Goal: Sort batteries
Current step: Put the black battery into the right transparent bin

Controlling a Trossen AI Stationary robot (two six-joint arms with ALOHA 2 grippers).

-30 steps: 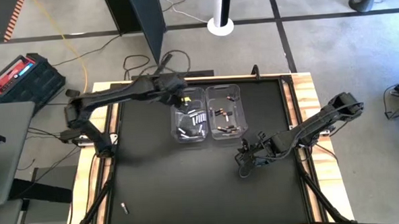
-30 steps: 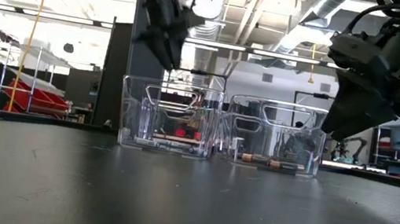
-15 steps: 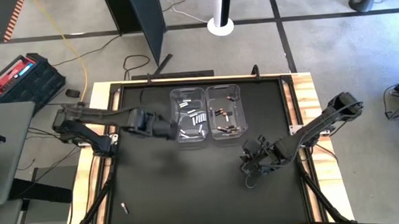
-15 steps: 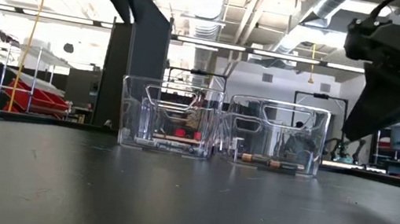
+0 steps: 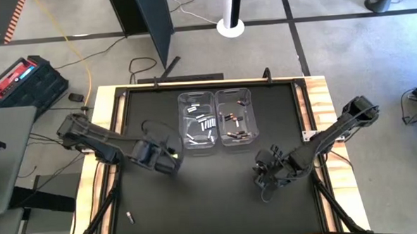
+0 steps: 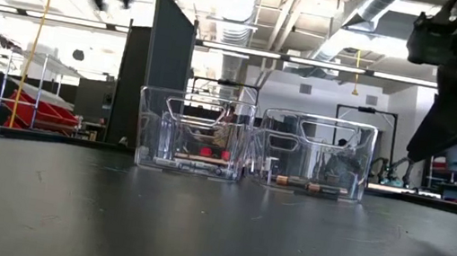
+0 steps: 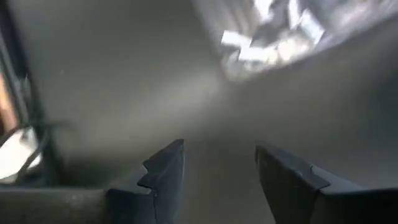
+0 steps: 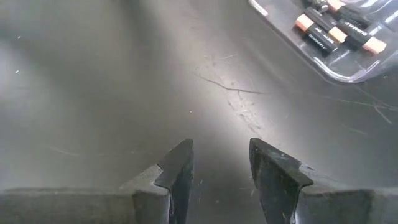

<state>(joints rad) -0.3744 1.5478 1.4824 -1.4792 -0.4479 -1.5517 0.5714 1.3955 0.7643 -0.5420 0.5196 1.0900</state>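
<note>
Two clear bins (image 5: 216,120) are sitting side by side at the far middle of the black tabletop (image 5: 212,194), the left one holding silvery-white batteries (image 5: 200,128), the right one dark, copper-tipped batteries (image 5: 236,127). Over the last second the left arm has swung away from above the left bin, and the left hand (image 5: 169,159) is now hovering high over bare tabletop just near-left of that bin, its fingers spread wide and carrying nothing. That suggests a cell has just been dropped off and the arm is heading for the next one. The right hand (image 5: 262,179) is waiting near-right of the bins, fingers parted and empty, having drifted slightly nearer. One stray battery (image 5: 130,218) is lying at the near-left corner, well apart from both hands. Only the high view is showing it; the low view is showing the cells resting on the bin floors, and the right wrist view is showing their copper ends.
</note>
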